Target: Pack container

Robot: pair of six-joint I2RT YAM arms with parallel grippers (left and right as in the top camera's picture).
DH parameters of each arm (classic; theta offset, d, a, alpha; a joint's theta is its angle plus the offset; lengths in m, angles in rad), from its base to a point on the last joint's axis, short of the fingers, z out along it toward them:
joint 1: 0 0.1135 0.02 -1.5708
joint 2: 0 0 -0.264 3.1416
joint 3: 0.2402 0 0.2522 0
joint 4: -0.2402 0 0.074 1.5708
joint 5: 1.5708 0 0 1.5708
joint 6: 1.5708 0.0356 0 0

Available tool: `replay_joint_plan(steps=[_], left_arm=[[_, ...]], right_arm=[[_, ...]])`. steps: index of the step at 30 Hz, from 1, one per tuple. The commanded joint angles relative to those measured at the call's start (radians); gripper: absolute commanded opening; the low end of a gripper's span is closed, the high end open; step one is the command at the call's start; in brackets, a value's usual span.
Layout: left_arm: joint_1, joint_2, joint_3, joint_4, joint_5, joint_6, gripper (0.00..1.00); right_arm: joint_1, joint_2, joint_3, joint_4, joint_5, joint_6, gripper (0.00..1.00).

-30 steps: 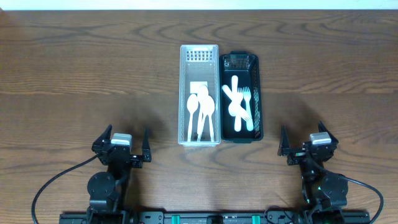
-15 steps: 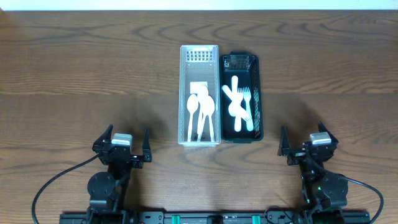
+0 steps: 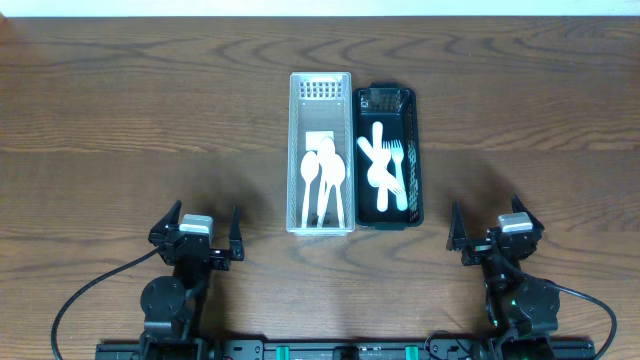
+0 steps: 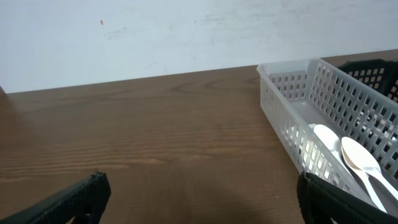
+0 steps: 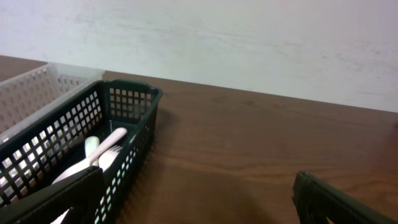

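A white slotted basket point(image 3: 294, 150) holds white plastic spoons point(image 3: 322, 180). A black slotted basket point(image 3: 414, 150) touches its right side and holds white forks and spoons point(image 3: 385, 165). My left gripper point(image 3: 196, 243) is open and empty at the front left, apart from the baskets. My right gripper point(image 3: 492, 238) is open and empty at the front right. The left wrist view shows the white basket point(image 4: 292, 93) with spoons point(image 4: 348, 152) and my left gripper point(image 4: 199, 202). The right wrist view shows the black basket point(image 5: 127, 102) with cutlery point(image 5: 99, 152) and my right gripper point(image 5: 199, 199).
The wooden table point(image 3: 140, 120) stretches around the baskets. A pale wall point(image 4: 155, 31) stands behind the table's far edge. Cables point(image 3: 90, 290) run from both arm bases at the front edge.
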Motion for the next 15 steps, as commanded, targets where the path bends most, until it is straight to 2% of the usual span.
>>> replay_joint_plan(steps=[1, 15], left_arm=[[0.005, -0.006, -0.031, -0.008, 0.01, -0.002, 0.98], [0.005, -0.006, -0.031, -0.008, 0.01, -0.002, 0.98]], right_arm=[[0.01, -0.006, -0.002, -0.005, -0.003, -0.009, 0.98], [0.01, -0.006, -0.002, -0.005, -0.003, -0.009, 0.99]])
